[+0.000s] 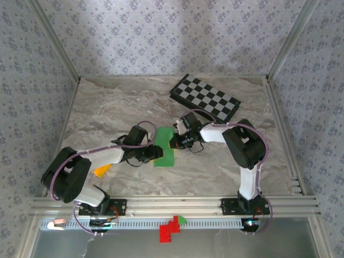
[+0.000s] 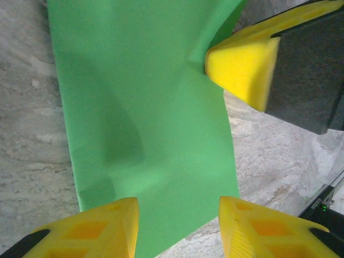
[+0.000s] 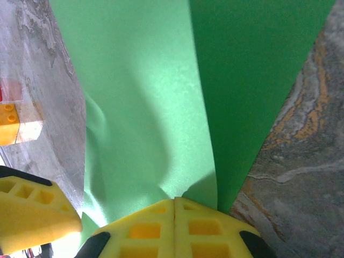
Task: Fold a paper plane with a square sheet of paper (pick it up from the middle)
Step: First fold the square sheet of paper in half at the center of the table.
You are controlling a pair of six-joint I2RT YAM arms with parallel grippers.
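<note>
Paper (image 3: pixel 145 107) is judged light and limp, best taken at an edge, as pinched by closed right gripper (image 3: pixel 174 215). Left gripper (image 2: pixel 178 215) is half-open, empty.

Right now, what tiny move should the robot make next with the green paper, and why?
Probably close the left gripper on the green paper: its jaws stand open above the paper's face, while the right gripper is shut on an edge, buckling it.
</note>
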